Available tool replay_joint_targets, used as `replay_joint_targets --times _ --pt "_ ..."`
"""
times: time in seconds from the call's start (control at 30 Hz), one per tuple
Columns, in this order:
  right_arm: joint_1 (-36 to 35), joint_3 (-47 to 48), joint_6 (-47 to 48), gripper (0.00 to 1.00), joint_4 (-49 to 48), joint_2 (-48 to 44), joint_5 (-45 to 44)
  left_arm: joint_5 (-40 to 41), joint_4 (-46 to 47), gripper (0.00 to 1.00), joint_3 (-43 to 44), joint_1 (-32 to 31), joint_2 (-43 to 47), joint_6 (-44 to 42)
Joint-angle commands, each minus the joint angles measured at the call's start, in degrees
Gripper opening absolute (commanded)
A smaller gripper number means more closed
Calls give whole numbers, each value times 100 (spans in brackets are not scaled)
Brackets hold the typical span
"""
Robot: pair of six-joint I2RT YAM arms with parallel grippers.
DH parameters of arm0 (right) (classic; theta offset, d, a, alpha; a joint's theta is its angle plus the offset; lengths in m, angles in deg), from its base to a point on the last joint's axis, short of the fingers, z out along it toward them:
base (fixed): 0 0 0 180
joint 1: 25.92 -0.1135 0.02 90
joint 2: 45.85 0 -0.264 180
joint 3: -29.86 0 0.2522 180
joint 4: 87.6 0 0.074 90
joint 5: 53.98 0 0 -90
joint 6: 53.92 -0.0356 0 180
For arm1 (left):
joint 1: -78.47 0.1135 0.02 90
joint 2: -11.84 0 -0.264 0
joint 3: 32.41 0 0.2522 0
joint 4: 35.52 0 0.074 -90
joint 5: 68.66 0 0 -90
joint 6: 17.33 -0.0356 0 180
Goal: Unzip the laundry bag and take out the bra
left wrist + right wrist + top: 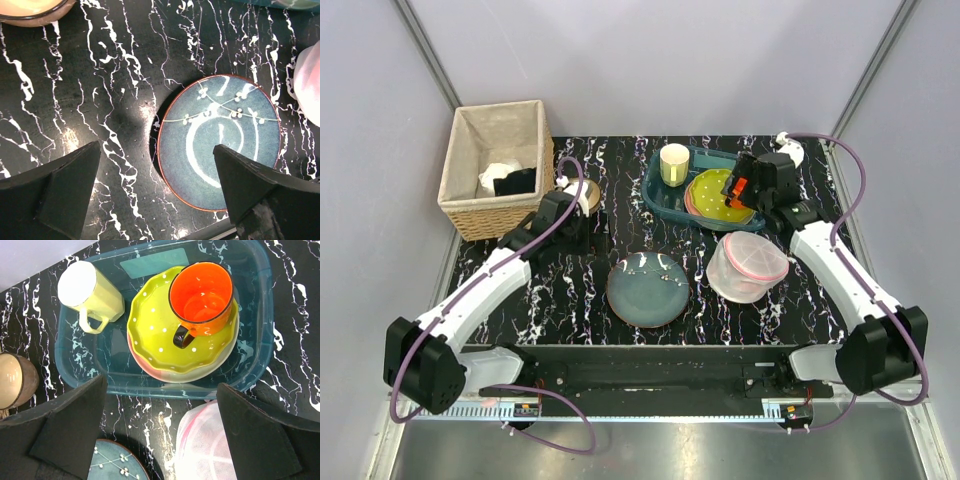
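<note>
On black marbled desk (720, 320), round white mesh laundry bag (748, 266) sat free; left end effector (159, 187), right end effector (160, 432) were wide open, empty; zip pull risked dragging it.

On the table (620, 170), the laundry bag (747, 266) sits just right of a lone plate (647, 289). Behind both, a tub (655, 195) holds a mug (674, 163) at its left and stacked plates (712, 192) with a cup (202, 292) on top. A basket (490, 215) stands at the far left, with a bowl (15, 380) just beside it.
</note>
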Motion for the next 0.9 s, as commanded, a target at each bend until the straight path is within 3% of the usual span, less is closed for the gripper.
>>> replay_joint_targets --times 0.0,0.07,0.17,0.23,0.33,0.6,0.63,0.73,0.77,0.83,0.87 --pt "-8 -30 92 100 407 -538 -61 683 -400 99 534 -40 -226 20" --pt "-17 5 74 100 724 -670 -149 1088 -647 99 710 -40 -515 38" --pt "-17 32 100 100 1401 -697 16 1081 -745 99 816 -40 -587 108" --pt "-26 -47 267 100 1473 -688 823 993 -658 99 799 -31 -569 248" --pt "-122 -205 215 100 1675 -565 1327 827 -543 99 851 -31 -674 520" --pt "-447 -1004 -320 96 2035 -574 565 360 -473 99 843 -66 -745 995" --pt "-447 -1118 -382 92 2044 -574 423 308 -421 99 808 -75 -728 1022" --pt "-456 -1480 -523 67 1974 -504 -52 62 -297 99 755 -127 -754 1136" --pt "-465 -1480 -532 39 2017 -512 -96 52 -288 99 763 -136 -797 1145" --pt "-474 -1445 -550 7 2097 -661 -97 79 -279 99 790 -189 -824 1110" --pt "-474 -1445 -567 0 2088 -949 -79 79 -271 99 799 -198 -833 1101"
